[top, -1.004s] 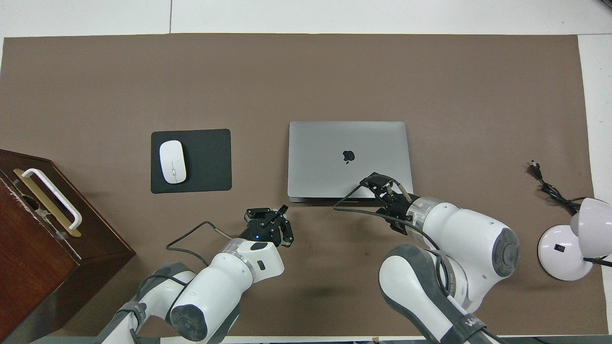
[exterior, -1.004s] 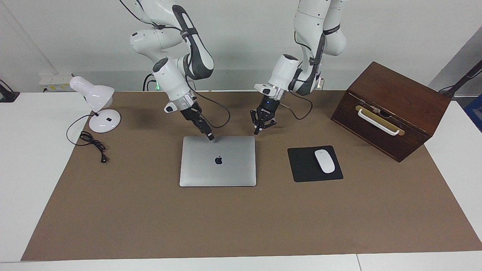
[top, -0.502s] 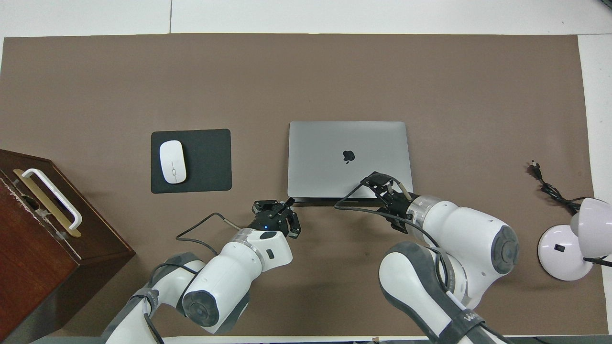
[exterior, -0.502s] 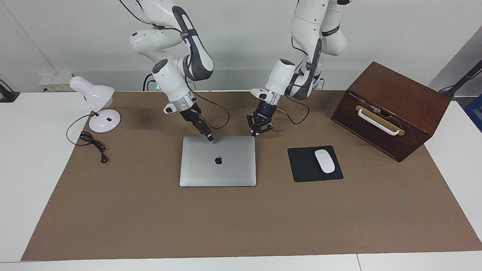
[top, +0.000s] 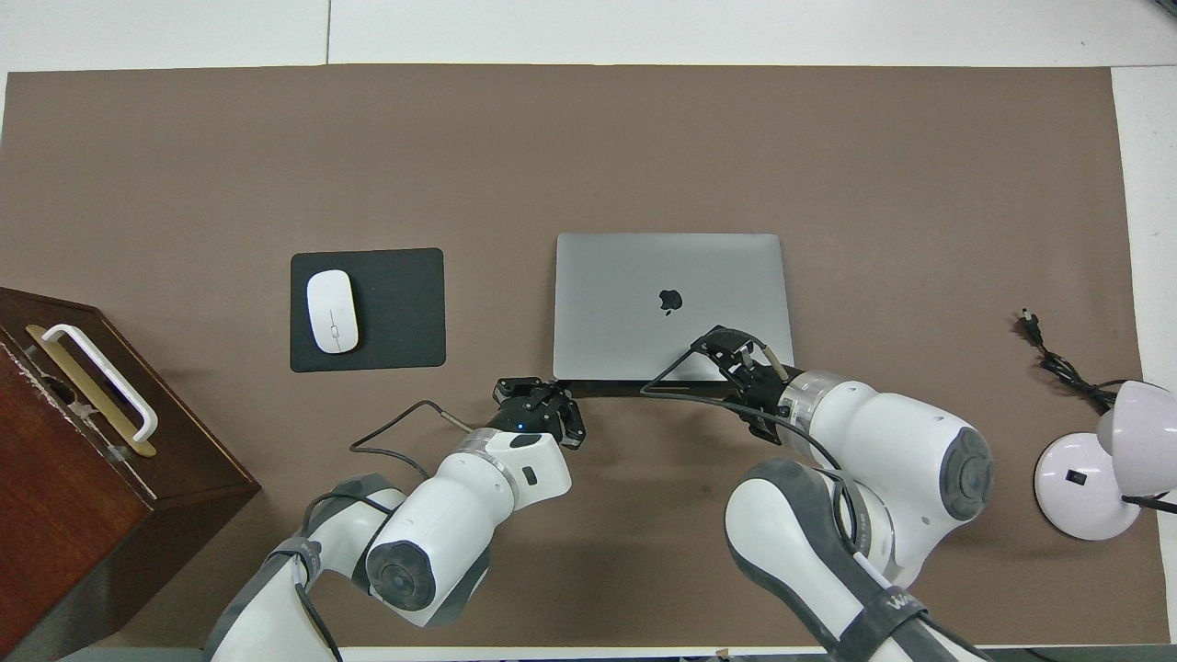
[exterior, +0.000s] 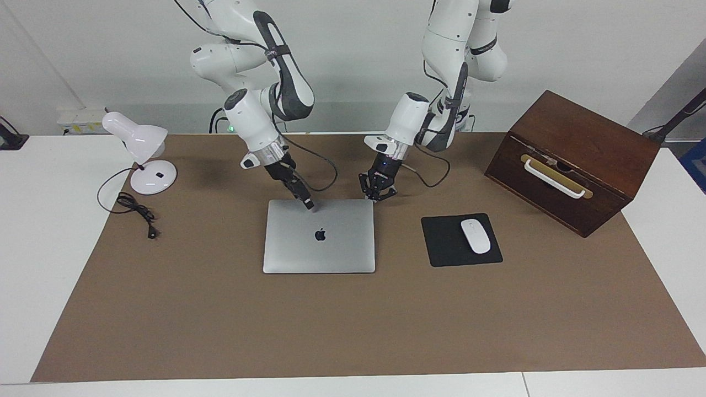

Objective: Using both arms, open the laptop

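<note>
The laptop (exterior: 320, 242) stands partly open on the brown mat, apple logo up; it also shows in the overhead view (top: 644, 276). My right gripper (exterior: 309, 205) is open, its tip resting on the lid close to the edge nearer the robots (top: 726, 348). My left gripper (exterior: 377, 197) is shut and low at the laptop's corner nearer the robots, toward the left arm's end (top: 552, 393). I cannot tell whether it touches the laptop.
A black mouse pad (exterior: 441, 253) with a white mouse (exterior: 475, 235) lies beside the laptop toward the left arm's end. A brown wooden box (exterior: 579, 143) stands past it. A white desk lamp (exterior: 138, 143) and its cable (exterior: 135, 209) are at the right arm's end.
My left gripper has shifted a little at the laptop's near corner. My right gripper has stayed on the lid. The laptop has not moved.
</note>
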Motion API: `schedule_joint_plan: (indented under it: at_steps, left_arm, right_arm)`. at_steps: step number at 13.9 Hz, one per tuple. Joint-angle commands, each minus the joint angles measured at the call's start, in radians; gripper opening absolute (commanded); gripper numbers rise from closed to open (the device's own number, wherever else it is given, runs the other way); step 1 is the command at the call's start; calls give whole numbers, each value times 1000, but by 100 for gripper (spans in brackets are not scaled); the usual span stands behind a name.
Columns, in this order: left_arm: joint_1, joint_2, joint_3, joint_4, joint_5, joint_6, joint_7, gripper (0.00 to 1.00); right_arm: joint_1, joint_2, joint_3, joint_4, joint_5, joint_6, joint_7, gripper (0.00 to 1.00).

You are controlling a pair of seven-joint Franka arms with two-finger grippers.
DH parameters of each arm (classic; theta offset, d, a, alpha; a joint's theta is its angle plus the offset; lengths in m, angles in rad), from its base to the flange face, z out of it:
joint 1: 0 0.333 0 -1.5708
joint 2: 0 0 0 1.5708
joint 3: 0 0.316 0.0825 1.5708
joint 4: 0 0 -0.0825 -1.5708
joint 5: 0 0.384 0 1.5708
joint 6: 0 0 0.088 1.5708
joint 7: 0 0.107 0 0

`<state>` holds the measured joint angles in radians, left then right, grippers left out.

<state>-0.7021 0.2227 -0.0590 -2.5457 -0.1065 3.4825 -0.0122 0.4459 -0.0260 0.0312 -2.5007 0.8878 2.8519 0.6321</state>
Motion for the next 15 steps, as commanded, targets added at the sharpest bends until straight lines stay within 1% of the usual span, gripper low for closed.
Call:
schedule_joint_plan:
  at_steps: [1, 3, 15]
  left_arm:
    - [-23, 38, 19, 30, -13, 24, 3, 0]
    - [-23, 52, 19, 36, -12, 23, 3, 0]
    - [-16, 70, 19, 51, -7, 24, 11, 0]
  right_arm:
    - [-3, 14, 4, 11, 37, 26, -43, 100]
    - [-4, 14, 4, 11, 37, 26, -45, 100]
    - [-4, 23, 4, 25, 37, 27, -43, 100]
